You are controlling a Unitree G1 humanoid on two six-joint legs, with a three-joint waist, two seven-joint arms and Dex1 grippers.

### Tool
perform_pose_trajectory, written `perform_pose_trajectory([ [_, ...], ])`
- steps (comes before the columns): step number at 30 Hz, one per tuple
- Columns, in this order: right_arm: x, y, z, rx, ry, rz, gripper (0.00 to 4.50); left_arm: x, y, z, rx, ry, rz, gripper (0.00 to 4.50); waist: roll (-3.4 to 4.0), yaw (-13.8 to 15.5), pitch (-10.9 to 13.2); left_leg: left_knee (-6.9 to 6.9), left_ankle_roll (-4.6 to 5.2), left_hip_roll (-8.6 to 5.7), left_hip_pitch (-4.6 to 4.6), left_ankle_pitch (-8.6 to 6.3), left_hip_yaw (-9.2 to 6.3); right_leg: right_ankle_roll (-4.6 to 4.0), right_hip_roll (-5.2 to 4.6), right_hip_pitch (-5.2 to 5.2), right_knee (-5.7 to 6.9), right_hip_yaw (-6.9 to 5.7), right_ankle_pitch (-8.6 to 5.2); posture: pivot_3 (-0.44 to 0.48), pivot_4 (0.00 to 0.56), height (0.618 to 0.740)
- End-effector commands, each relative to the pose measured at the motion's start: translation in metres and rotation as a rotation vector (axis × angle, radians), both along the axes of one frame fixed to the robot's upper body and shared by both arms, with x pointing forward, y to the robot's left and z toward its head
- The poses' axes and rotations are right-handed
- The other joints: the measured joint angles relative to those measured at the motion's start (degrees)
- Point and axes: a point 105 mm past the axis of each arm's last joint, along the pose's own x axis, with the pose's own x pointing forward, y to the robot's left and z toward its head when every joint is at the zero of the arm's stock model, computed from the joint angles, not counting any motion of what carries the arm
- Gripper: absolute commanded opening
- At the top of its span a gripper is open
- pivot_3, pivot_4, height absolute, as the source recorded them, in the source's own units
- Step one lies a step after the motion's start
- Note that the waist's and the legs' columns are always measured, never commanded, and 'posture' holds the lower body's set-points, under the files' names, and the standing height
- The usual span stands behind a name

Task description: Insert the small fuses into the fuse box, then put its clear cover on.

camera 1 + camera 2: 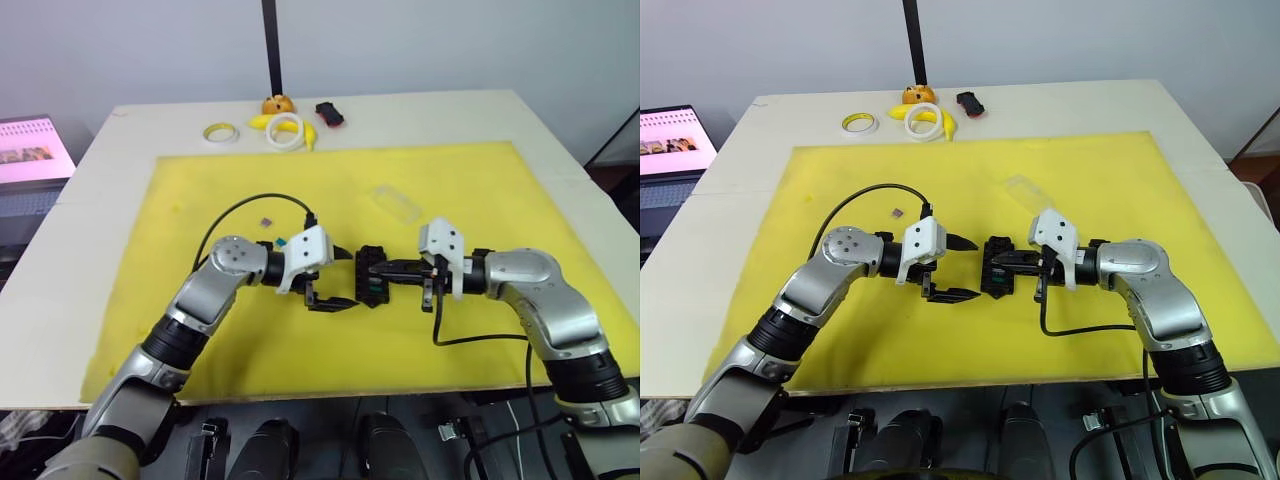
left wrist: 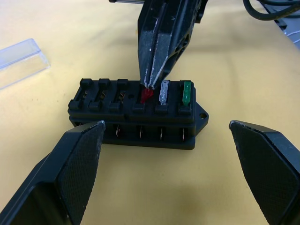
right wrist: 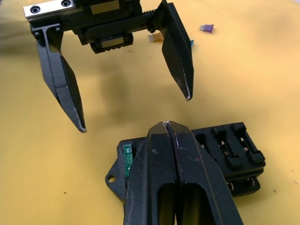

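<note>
Centrally on the yellow mat [image 1: 200, 330], the fuse box [image 2: 136, 112] holds green [image 2: 186, 92] and grey [image 2: 164, 91] fuses. Right gripper [image 2: 149, 86] presses on the red fuse [image 2: 146, 94], half hidden, at its slot. Left gripper [image 1: 337, 278] spread beside the box. Clear cover [image 2: 21, 58] cut off.

- I am holding my left gripper [image 1: 958, 268] low over the mat, its 2 fingers spread wide.
- I am pinching my right gripper [image 2: 149, 86] closed, both arms reaching inward.

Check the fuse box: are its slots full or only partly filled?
Partly filled. The fuse box holds green, grey and red fuses; the right end effector presses on the red fuse, and three slots beside it stand empty.
</note>
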Motion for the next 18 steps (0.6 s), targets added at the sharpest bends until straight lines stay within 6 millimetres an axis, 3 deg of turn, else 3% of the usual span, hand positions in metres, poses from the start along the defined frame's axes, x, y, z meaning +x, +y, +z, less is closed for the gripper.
perform_pose_trajectory([
  [1,0.0017,-0.0009,0.0064,-0.014,-0.043,-0.002,0.02,0.0002,-0.0024,0.0117,-0.013,-0.051,-0.013,4.50,0.00,0.02,0.00,0.00,0.00,0.00,0.00,0.00,0.00,0.00,0.00,0.00,0.00,0.00,0.00,0.000,0.150,0.740],
  [18,0.0079,-0.0053,-0.0002,-0.031,-0.048,-0.038,0.02,0.0005,-0.0024,0.0128,-0.011,-0.052,-0.012,4.50,0.00,0.00,0.00,0.00,0.00,0.00,0.02,0.00,0.00,0.00,0.00,0.02,0.00,0.00,0.00,0.000,0.150,0.740],
])
